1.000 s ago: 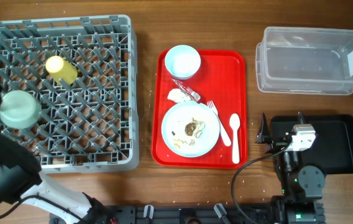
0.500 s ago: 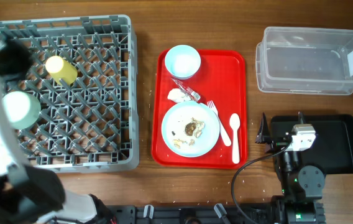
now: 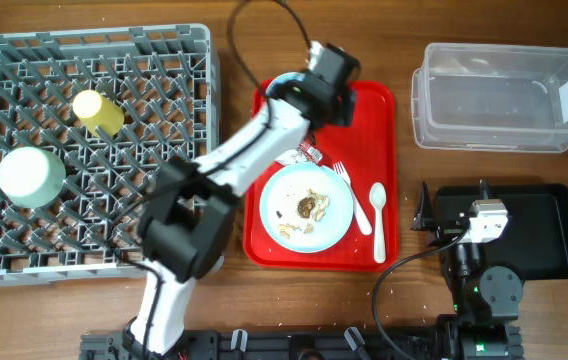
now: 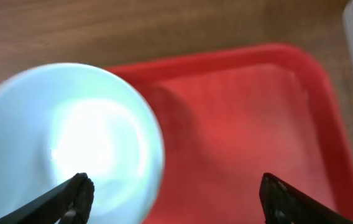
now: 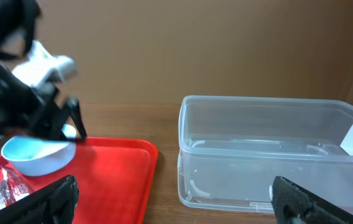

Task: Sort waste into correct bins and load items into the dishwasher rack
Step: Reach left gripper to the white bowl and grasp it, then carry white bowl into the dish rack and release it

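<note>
My left gripper (image 3: pixel 326 82) hangs open over the back of the red tray (image 3: pixel 379 120). One finger (image 4: pixel 71 196) is above the light blue bowl (image 4: pixel 71 137), the other above bare tray, and nothing is held. The arm hides most of that bowl from overhead. The plate (image 3: pixel 289 190) with food scraps (image 3: pixel 310 207), the red wrapper (image 3: pixel 310 152), fork (image 3: pixel 349 195) and spoon (image 3: pixel 378 215) lie on the tray. The yellow cup (image 3: pixel 97 111) and green bowl (image 3: pixel 30 176) sit in the rack (image 3: pixel 164 240). My right gripper (image 3: pixel 454 198) rests open and empty by the black tray (image 3: pixel 544 235).
The clear tub (image 3: pixel 499 95) stands at the back right, also in the right wrist view (image 5: pixel 276 162). The left arm's links cross the tray's left edge and the rack's right side. Bare wood shows between tray and tub.
The left arm has swung from the green bowl in the rack across to the blue bowl on the red tray, and its jaws have opened. The right arm has not moved.
</note>
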{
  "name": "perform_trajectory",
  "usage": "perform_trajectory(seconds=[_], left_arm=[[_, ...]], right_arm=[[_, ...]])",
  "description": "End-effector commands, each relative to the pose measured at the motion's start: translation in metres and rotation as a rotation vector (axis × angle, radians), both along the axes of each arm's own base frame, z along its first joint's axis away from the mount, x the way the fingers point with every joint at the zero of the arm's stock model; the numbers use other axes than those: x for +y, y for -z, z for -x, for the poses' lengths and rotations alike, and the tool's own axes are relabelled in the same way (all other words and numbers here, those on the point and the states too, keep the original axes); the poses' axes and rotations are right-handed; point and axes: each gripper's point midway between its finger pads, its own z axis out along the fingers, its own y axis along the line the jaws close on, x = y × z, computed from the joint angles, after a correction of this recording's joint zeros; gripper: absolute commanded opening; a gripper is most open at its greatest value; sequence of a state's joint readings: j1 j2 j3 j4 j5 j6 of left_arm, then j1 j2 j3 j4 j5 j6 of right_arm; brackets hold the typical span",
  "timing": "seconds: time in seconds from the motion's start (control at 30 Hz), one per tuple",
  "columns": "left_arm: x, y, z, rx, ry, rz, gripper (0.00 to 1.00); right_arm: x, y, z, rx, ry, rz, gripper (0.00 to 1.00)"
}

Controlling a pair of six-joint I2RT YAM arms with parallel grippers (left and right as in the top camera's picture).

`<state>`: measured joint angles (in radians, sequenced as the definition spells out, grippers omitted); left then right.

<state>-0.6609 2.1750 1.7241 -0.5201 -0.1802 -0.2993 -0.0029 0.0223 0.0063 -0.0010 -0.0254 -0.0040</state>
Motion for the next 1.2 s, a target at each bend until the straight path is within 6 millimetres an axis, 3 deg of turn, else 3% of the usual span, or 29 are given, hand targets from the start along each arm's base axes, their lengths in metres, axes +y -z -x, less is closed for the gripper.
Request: perform_trajectory(seconds=[0.0, 0.23, 0.27, 0.33, 0.37, 0.43, 0.47, 0.63, 0.77, 0.87, 0.93, 1.07, 1.17], left_arm=[[-0.003, 0.025, -0.002, -0.033, 0.006, -0.089, 0.84], [0.008, 0.052, -0.005, 0.0, -0.02, -0.127, 0.68], [0.007, 0.052, -0.005, -0.001, -0.018, -0.127, 0.61], [0.004, 0.046, -0.009, -0.026, -0.023, -0.108, 0.37], [0.003, 0.043, -0.01, -0.032, -0.024, -0.102, 0.32], [0.002, 0.024, -0.012, -0.057, -0.026, -0.082, 0.08], [0.001, 0.015, -0.011, -0.067, -0.032, -0.068, 0.04], [0.013, -0.08, 0.0, -0.113, -0.18, 0.122, 0.04], [0.058, -0.163, 0.018, -0.106, -0.303, 0.305, 0.04], [0.092, -0.203, 0.032, 0.003, -0.267, 0.494, 0.04], [0.141, -0.209, 0.042, 0.138, -0.353, 0.608, 0.04], [0.264, -0.188, 0.053, 0.294, -0.617, 0.684, 0.04], [0.305, -0.2, 0.06, 0.312, -0.513, 0.926, 0.04]], right_arm=[[0.002, -0.002, 0.0, -0.007, -0.014, -0.011, 1.0], [0.003, -0.002, 0.0, -0.007, -0.014, -0.01, 1.0], [0.002, -0.002, 0.0, -0.007, -0.014, -0.011, 1.0], [0.002, -0.002, 0.0, -0.007, -0.014, -0.01, 1.0], [0.002, -0.001, 0.0, -0.007, -0.014, -0.011, 1.0], [0.003, -0.001, 0.0, -0.007, -0.014, -0.011, 1.0], [0.002, -0.002, 0.0, -0.007, -0.014, -0.01, 1.0], [0.002, -0.002, 0.0, -0.007, -0.014, -0.011, 1.0], [0.002, -0.002, 0.0, -0.007, -0.014, -0.011, 1.0], [0.002, -0.002, 0.0, -0.007, -0.014, -0.011, 1.0], [0.002, -0.002, 0.0, -0.007, -0.014, -0.011, 1.0], [0.003, -0.002, 0.0, -0.007, -0.014, -0.011, 1.0], [0.002, -0.001, 0.0, -0.007, -0.014, -0.01, 1.0]])
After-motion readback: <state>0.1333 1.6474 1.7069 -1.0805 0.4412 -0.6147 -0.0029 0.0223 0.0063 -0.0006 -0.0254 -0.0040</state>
